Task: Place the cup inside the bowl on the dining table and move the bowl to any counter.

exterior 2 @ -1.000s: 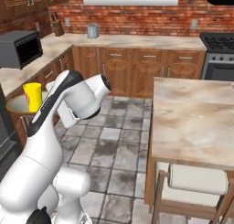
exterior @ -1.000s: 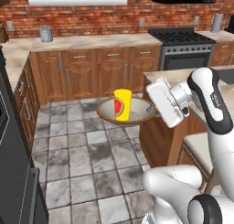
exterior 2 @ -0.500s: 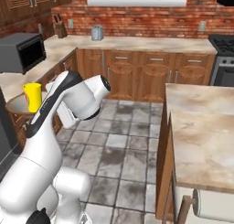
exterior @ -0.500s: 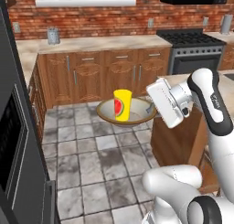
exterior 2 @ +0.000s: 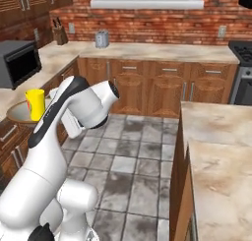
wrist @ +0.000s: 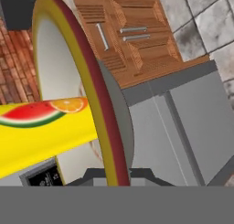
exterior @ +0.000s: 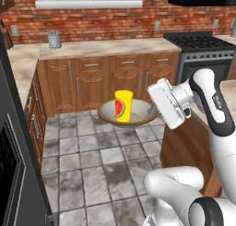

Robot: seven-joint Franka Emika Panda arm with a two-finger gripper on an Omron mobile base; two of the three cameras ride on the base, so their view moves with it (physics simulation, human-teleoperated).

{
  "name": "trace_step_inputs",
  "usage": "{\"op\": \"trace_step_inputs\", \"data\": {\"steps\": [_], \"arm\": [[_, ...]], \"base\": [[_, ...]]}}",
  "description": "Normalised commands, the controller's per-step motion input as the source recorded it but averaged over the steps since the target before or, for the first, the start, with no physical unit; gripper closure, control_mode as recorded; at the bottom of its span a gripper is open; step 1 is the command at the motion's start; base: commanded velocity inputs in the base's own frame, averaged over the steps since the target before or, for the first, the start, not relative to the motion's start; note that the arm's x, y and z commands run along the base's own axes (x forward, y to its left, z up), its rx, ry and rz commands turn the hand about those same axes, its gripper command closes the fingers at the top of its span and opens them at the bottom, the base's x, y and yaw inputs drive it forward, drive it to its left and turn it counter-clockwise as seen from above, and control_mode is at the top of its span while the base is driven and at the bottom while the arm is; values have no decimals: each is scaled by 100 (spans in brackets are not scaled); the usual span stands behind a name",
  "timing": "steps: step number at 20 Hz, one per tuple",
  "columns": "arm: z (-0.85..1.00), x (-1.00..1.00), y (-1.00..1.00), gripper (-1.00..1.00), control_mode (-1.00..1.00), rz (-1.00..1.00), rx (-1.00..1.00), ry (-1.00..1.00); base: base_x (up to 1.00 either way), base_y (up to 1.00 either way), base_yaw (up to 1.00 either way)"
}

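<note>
I am seeing the bowl [exterior: 130, 113] carried in mid-air above the tiled floor [exterior: 92, 165], level, with the cup [exterior: 122, 106] standing upright inside it. The gripper [exterior: 152, 110] is reaching in from the bowl's right side in the left base view, and its jaws are clamping the bowl's rim. In the hand view, the rim of the bowl [wrist: 98, 104] is running up between the finger tips at the bottom edge, and the cup [wrist: 43, 129] is lying across the frame with its watermelon mark facing the camera.

In the right base view, the bowl [exterior 2: 18, 113] and the cup [exterior 2: 35, 104] are appearing at the far left, just beside the arm's elbow and in front of the counter [exterior 2: 147, 50] run that is carrying a microwave [exterior 2: 17, 63]. The same counter [exterior: 106, 47] is lying well beyond the bowl in the left base view, under the window and brick wall. The dining table [exterior 2: 216, 151] is standing well apart on the right.
</note>
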Motion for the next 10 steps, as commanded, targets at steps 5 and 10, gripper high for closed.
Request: {"op": "trace_step_inputs", "data": {"steps": [5, 10], "arm": [[0, 0, 0, 100, 100, 0, 0, 0], [0, 0, 0, 100, 100, 0, 0, 0]], "base": [[61, 28, 0], [58, 29, 0]]}}
